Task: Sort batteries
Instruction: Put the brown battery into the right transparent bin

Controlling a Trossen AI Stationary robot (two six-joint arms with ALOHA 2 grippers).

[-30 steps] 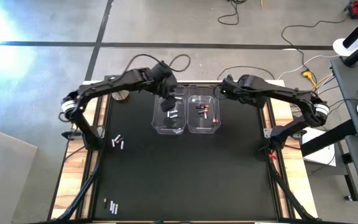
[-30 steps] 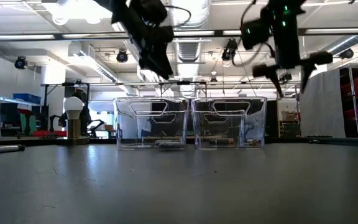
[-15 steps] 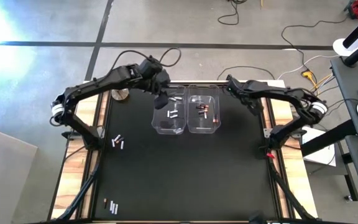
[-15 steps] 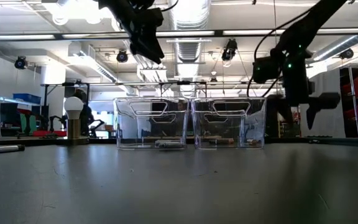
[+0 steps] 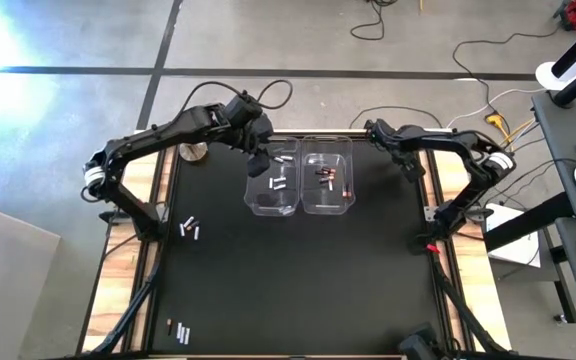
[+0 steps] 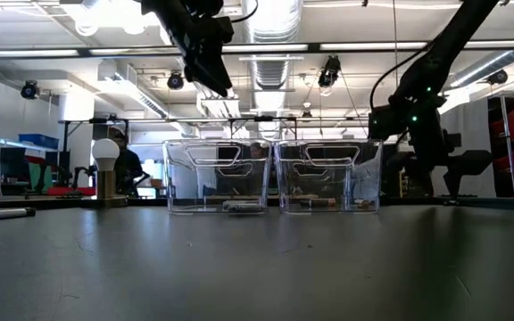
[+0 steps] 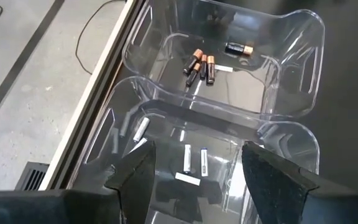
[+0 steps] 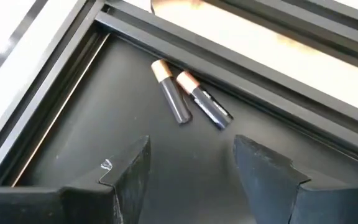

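Two clear bins stand side by side at the table's far middle. The left bin (image 5: 252, 196) (image 7: 127, 117) holds several silvery-white batteries (image 7: 188, 158). Several dark, copper-ended batteries (image 7: 199, 65) lie in the right bin (image 5: 349, 196) (image 7: 305, 28). My left gripper (image 5: 261, 160) (image 7: 197, 147) hangs open, high above the left bin's far-left corner. Over by the table's far right edge, my right gripper (image 5: 411, 168) (image 8: 191, 142) is open and low, close above two dark batteries (image 8: 191, 99) that lie on the mat against the frame rail.
More batteries lie on the mat at the left (image 5: 190, 228) and at the near left (image 5: 178, 332). A metal knob with a white ball (image 5: 196, 153) (image 6: 105, 169) stands at the far left. The table's frame rail (image 8: 241, 59) runs just behind the two dark batteries.
My right gripper has swung from beside the right bin toward the table's right edge and come down near the mat. My left gripper has drawn back from over the left bin toward its far-left corner and risen a little.
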